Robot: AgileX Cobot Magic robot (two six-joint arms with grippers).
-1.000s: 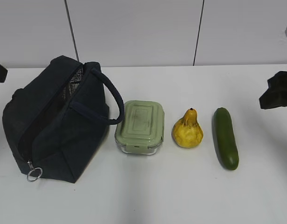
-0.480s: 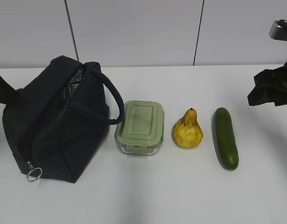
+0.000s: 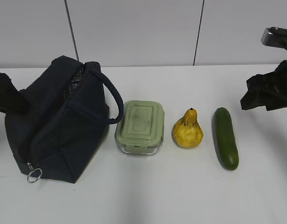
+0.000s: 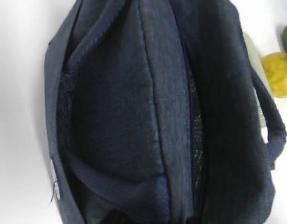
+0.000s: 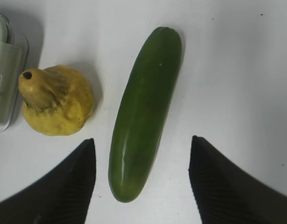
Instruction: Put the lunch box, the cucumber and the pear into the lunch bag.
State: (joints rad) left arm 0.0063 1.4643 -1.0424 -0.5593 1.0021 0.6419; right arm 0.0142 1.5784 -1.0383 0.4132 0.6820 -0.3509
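The navy lunch bag (image 3: 55,121) stands at the left, its top zipper partly open, the ring pull (image 3: 34,175) at its near end. It fills the left wrist view (image 4: 134,107). The lunch box (image 3: 140,127), the pear (image 3: 187,129) and the cucumber (image 3: 226,137) lie in a row to its right. My right gripper (image 3: 256,99) hovers right of the cucumber. In the right wrist view it (image 5: 141,139) is open and empty, its fingers either side of the cucumber's (image 5: 143,112) near end, with the pear (image 5: 57,100) to the left. My left gripper (image 3: 6,98) is beside the bag's left side; its jaws are hidden.
The things rest on a white table (image 3: 157,196) with a pale panelled wall (image 3: 134,28) behind. The lunch box's edge (image 5: 3,70) shows at the left of the right wrist view. The pear (image 4: 278,72) shows at the right edge of the left wrist view.
My right gripper has moved left, closer to the cucumber. My left arm has come in from the left edge, up to the bag. The objects have not moved.
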